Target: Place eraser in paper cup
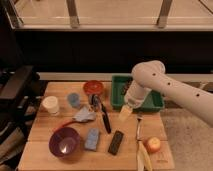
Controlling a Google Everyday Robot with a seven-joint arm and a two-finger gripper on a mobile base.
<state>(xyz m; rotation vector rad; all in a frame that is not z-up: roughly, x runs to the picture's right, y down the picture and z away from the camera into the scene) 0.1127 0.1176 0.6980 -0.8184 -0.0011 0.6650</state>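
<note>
The eraser (116, 142) lay flat near the table's (40, 155) front edge, between a blue-grey sponge (92, 139) and a fork (138, 131) — well apart from the paper cup (50, 105) at the left. The claw (125, 114) hung above the table just beyond the eraser, by a green bin (119, 90) — open or closed, I could not tell.

1. eraser (116, 142): black.
2. paper cup (50, 104): cream-white.
3. purple bowl (65, 143).
4. red-orange bowl (93, 88).
5. tray (156, 105): green.
6. sponge (92, 139): blue-grey.
7. gripper (125, 114): pale cream, just in front of the tray.
</note>
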